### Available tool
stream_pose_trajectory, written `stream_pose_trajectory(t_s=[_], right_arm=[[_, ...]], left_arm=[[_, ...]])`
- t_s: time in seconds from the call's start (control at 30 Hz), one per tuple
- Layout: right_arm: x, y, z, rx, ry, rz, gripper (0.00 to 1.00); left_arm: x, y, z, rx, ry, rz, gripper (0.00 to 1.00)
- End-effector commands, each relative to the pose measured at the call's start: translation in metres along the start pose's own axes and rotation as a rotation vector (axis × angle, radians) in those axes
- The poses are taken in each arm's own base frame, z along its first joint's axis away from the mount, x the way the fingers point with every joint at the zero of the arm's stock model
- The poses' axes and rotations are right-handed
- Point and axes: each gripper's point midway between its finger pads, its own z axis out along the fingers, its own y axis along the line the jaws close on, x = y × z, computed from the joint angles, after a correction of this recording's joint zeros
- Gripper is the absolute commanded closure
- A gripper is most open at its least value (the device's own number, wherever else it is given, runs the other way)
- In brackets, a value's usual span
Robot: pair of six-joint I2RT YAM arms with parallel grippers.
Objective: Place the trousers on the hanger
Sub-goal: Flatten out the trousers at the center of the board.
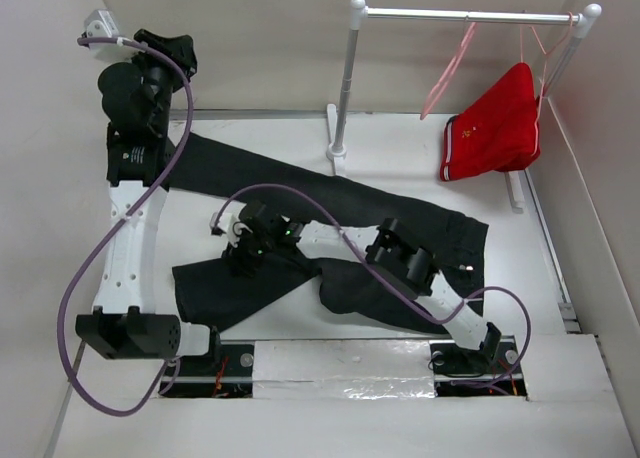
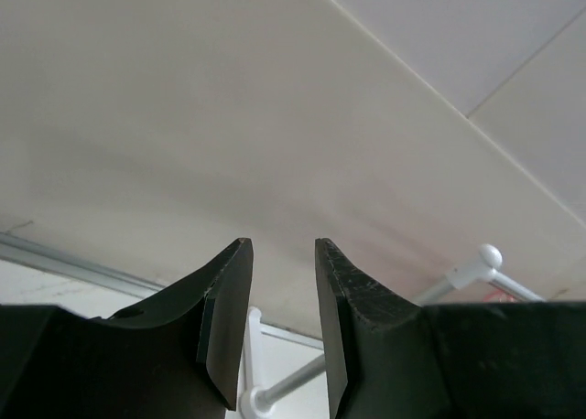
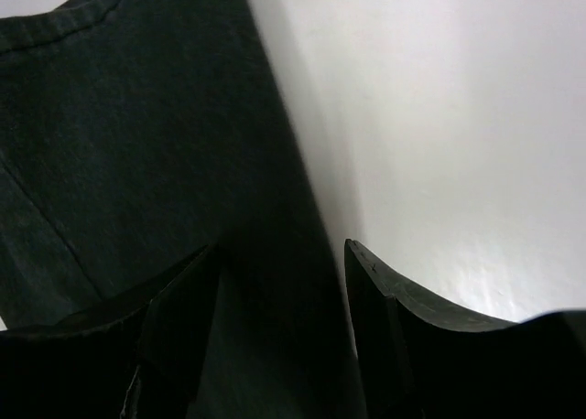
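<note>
**A:** Trousers [image 1: 270,173] lie flat on the counter [image 1: 400,138]. One leg runs to the far left corner, the other bends back toward the near edge, and the waist end is at the right.

**B:** Hanger?

**A:** The pale-pink hanger [image 1: 447,73] is hooked on the rail [image 1: 460,16] at the far right, just beside the red shorts [image 1: 495,128]. It is well apart from the trousers.

**B:** Right claw?

**A:** The right claw [image 3: 281,250] has its jaws moderately wide, low over the near leg. The cloth's edge passes between the fingers, one over dark denim and one over bare counter. Nothing is gripped, and I cannot tell whether it touches the cloth. The arm reaches low from its base at the near right, leftward across the trousers, with the elbow bent above the waist end.

**B:** Left claw?

**A:** The left claw [image 2: 281,245] shows a narrow gap and is empty. It is tipped upward at the back wall, with the rail showing below its fingers. The arm is reared up at the far left corner, above the end of the far leg.
</note>
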Motion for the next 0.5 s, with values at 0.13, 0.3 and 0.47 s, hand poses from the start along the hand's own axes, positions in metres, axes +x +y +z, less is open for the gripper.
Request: stream_pose_trajectory(t_s=[0.13, 0.3, 0.47], right_arm=[[-0.034, 0.021, 0.023, -0.049, -0.086, -0.009, 0.61], [-0.097, 0.020, 0.003, -0.009, -0.295, -0.020, 1.00], [-0.165, -0.052, -0.091, 0.265, -0.463, -0.024, 1.00]], left_arm=[[0.016, -0.007, -0.026, 0.071, 0.040, -0.027, 0.70], [0.028, 0.005, -0.031, 0.035, 0.071, -0.014, 0.70], [0.028, 0.008, -0.033, 0.018, 0.070, -0.007, 0.70]])
